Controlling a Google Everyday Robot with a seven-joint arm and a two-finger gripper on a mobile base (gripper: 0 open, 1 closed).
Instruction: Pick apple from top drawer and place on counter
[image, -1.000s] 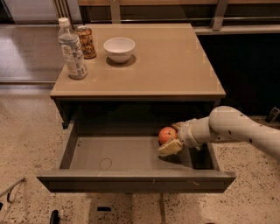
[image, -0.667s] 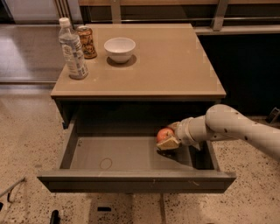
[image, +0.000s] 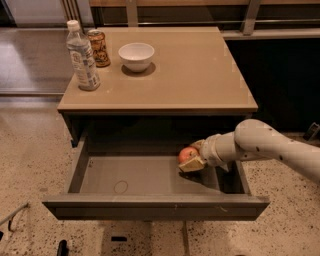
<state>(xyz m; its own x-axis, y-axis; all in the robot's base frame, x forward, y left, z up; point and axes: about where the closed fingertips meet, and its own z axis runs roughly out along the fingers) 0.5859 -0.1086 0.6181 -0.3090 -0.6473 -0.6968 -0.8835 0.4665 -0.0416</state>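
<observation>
The apple (image: 186, 153), red-orange and small, is in the right part of the open top drawer (image: 135, 175). My gripper (image: 191, 157) reaches in from the right on a white arm and is shut on the apple, with one tan finger (image: 192, 165) below it and the other behind it. The apple sits low, just above the drawer floor. The tan counter (image: 200, 75) lies directly above the drawer.
On the counter's back left stand a water bottle (image: 82, 57), a can (image: 98, 48) and a white bowl (image: 136, 55). The drawer floor has a faint ring mark (image: 120, 187). The drawer's front panel (image: 155, 207) juts out over the speckled floor.
The gripper and the apple have shifted slightly left inside the drawer. The arm has stayed at about the same height.
</observation>
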